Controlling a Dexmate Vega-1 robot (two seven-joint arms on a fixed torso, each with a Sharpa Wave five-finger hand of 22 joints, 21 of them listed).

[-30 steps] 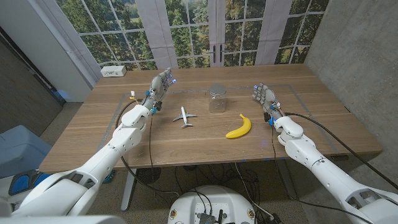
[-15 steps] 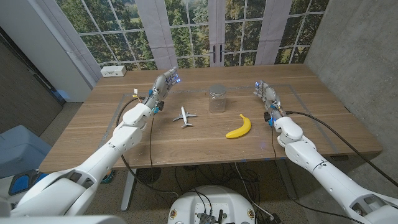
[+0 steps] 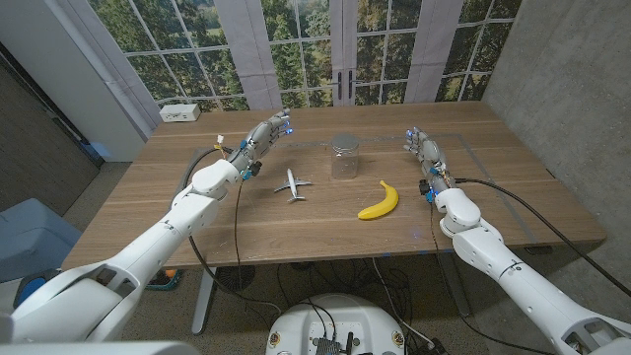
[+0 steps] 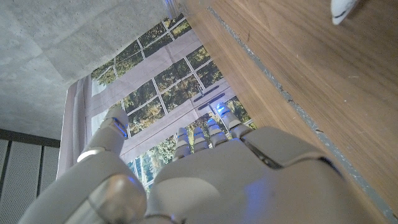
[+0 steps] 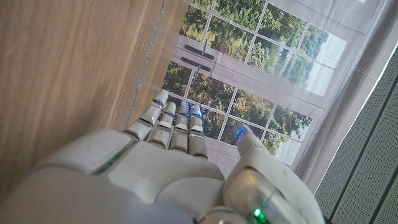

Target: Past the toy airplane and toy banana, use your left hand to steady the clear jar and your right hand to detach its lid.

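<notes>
Head view: toy airplane (image 3: 292, 183) and toy banana (image 3: 380, 202) lie before clear jar (image 3: 344, 156).

Wooden counter (image 3: 296, 222) carrying four small things.
A clear jar (image 3: 345, 156) is standing upright near the centre; a toy airplane (image 3: 292, 183) is lying at its 8 o'clock, a toy banana (image 3: 380, 201) at its 5 o'clock, and a white box (image 3: 180, 112) is sitting at the far 10 o'clock corner.

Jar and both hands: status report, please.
Left hand open, left of the jar, apart. Right hand open, right of it, apart. Lid on. Airplane and banana sit nearer the robot, not blocking.
</notes>
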